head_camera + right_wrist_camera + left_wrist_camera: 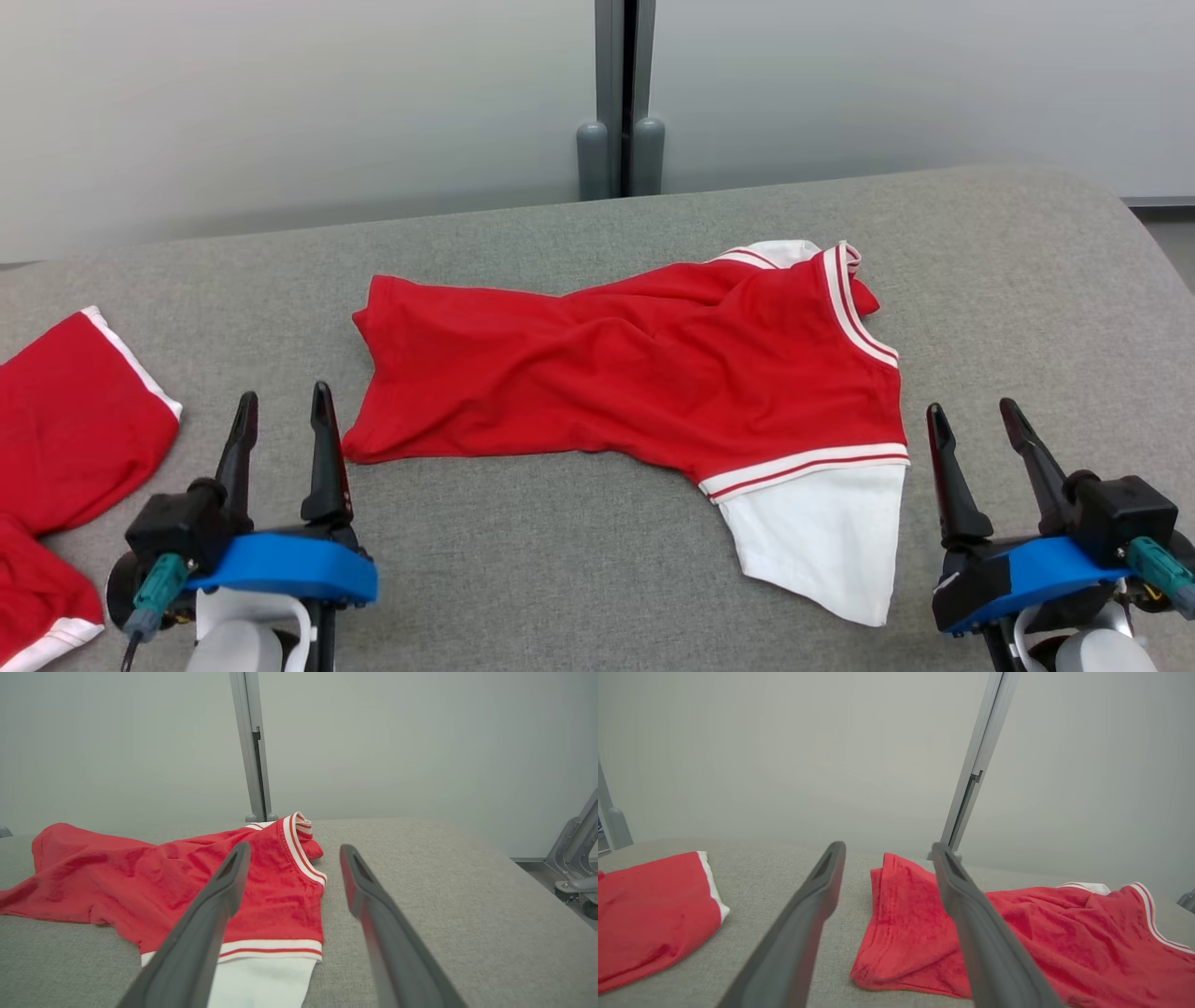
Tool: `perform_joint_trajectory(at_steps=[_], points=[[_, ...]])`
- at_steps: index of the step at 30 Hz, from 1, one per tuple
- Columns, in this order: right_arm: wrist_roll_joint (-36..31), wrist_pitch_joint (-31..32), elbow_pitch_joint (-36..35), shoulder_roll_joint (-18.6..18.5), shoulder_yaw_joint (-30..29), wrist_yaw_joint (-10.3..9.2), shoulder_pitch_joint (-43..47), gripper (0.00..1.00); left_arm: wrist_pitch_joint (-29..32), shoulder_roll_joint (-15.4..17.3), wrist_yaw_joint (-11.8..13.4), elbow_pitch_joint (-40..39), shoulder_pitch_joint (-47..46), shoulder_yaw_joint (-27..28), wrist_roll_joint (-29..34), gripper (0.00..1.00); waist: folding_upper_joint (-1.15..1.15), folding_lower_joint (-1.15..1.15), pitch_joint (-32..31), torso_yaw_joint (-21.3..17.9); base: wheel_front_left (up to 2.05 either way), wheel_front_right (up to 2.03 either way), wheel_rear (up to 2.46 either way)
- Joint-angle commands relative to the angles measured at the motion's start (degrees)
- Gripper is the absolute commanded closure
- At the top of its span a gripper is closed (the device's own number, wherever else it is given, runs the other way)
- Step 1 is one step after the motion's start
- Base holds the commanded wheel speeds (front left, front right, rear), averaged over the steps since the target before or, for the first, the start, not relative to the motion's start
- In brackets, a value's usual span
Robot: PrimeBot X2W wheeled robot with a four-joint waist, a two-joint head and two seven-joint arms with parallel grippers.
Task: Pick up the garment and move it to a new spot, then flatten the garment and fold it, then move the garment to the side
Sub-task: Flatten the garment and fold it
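2 grippers are what I have to work with, and both stand wide and empty: my left gripper point(285, 392) at 8 o'clock in the head view and my right gripper point(971, 407) at 4 o'clock, each low near the grey padded table point(560, 579) with fingers pointing toward 12. The garment point(635, 373), a red shirt, lies across the middle of the table between them. Its hem end points toward 9 o'clock, just beside my left fingers, and its striped neckline point(854, 313) toward 2 o'clock. 1 white sleeve point(822, 532) spills out toward 5 o'clock, near my right gripper but apart from it. As far as I can see, neither gripper touches the cloth. A 2nd red garment point(65, 429) sits at 8 o'clock by the table edge, well apart from the shirt. As I read it, the shirt lies in a working spot but little else is done: the body is rumpled with diagonal creases, the far side is bunched near 1 o'clock, and no fold has been made. Flattening looks partial at best, so I reckon smoothing, folding and the move to the side are all left.
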Motion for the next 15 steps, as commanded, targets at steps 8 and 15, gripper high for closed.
perform_joint_trajectory(at_steps=[8,15], points=[[-0.28,0.95,-0.59,-0.05,-0.94,0.02,3.32,0.00,-0.24,-0.46,-0.22,-2.60,6.78,2.21,2.30,0.00,0.00,0.01,-2.68,0.45,0.00,0.00,0.00],[0.25,1.60,-1.46,-0.05,-0.76,0.03,5.72,0.00,-0.24,-0.83,0.20,-1.49,8.98,3.12,2.93,0.00,0.00,0.01,-4.03,0.43,0.00,0.00,0.00]])
